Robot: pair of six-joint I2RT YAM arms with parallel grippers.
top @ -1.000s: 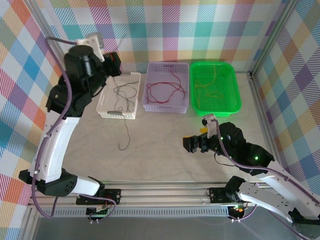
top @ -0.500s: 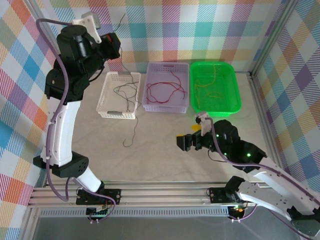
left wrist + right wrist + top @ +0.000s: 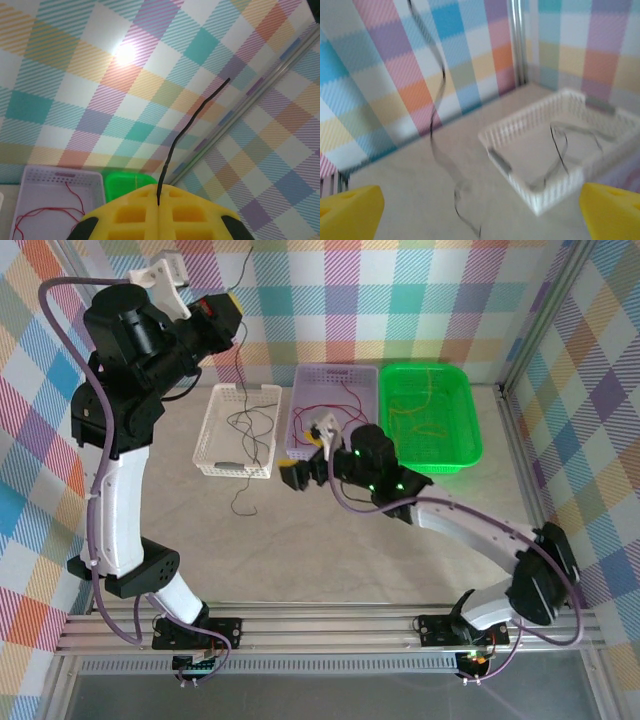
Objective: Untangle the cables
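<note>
- Since a second ago, my right arm has swung from the near right of the table (image 3: 330, 550) across to the front of the lavender basket (image 3: 365, 455), and my left arm has climbed higher.
- My left gripper (image 3: 159, 205) has both fingers pressed together on one black cable (image 3: 187, 125). A short tail stands above the fingers and the rest hangs down in front of the white basket (image 3: 212, 430). I cannot tell whether its lower end touches the table.
- My right gripper (image 3: 482, 210) has its two yellow fingers spread wide, with nothing between them.
- Three baskets stand in a row at the far side: white, lavender, then the green basket (image 3: 472, 425).
- The white one holds thin dark cables (image 3: 560, 150), the lavender one red cables (image 3: 79, 199) and the green one yellow cables (image 3: 420, 405). Their counts are too fine to tell.
</note>
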